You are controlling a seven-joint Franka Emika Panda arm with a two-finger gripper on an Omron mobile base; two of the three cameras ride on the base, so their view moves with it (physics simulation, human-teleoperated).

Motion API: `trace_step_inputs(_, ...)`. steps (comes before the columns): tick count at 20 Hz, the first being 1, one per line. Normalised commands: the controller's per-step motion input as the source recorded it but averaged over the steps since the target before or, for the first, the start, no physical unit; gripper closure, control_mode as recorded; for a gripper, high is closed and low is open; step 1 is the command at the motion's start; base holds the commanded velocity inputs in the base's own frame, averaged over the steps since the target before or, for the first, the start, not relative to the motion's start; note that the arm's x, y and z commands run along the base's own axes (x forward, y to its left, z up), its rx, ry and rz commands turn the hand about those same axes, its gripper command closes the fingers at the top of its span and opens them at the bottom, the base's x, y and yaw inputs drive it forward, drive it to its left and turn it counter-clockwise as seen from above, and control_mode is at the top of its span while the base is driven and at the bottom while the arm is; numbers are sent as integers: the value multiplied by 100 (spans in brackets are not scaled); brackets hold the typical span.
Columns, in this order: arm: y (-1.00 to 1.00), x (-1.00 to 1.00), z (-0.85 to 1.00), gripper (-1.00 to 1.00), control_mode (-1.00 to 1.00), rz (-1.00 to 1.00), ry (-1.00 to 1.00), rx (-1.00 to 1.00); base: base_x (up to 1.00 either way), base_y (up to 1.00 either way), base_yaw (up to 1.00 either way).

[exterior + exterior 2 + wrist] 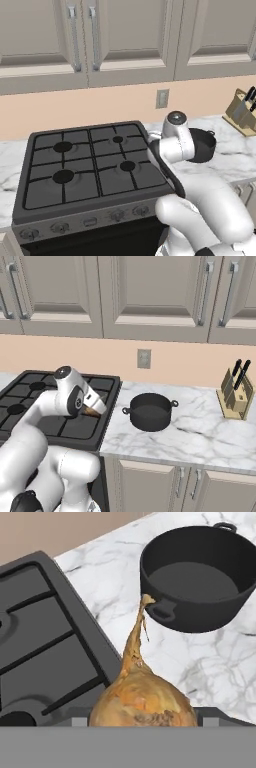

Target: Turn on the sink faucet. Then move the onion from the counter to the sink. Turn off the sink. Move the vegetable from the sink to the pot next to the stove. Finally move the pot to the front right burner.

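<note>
Carrying small golden-brown papery onion [142, 699], clamped in pincer [92, 410] over black gas stove's [85, 165] right edge, pointed tip aiming toward empty round dark pot [149, 411] on white marble bench [200, 433], probably for dropping inside.

Open marble counter [200, 431] is seen around the pot [150, 412], toward 3 o'clock as far as the knife block [235, 393] at the wall. The pot's mouth is unobstructed from above. At 9 o'clock of the pot, the stove [80, 426] edge with raised grates is met. Cabinets [150, 291] overhang at 12 o'clock.
</note>
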Motion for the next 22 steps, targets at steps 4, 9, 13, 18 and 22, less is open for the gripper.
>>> trace_step_inputs(4,-21,-29,7,100,-100,-7,-10,0,0,0,0)
trace_step_inputs(9,-49,-11,7,100,-100,-8,-3,0,0,0,0)
trace_step_inputs(13,-70,0,8,100,-100,-3,0,1,0,0,0)
trace_step_inputs(18,-70,0,1,100,-100,0,0,1,0,0,0)
trace_step_inputs(22,-74,3,0,100,-100,0,-2,3,0,0,0)
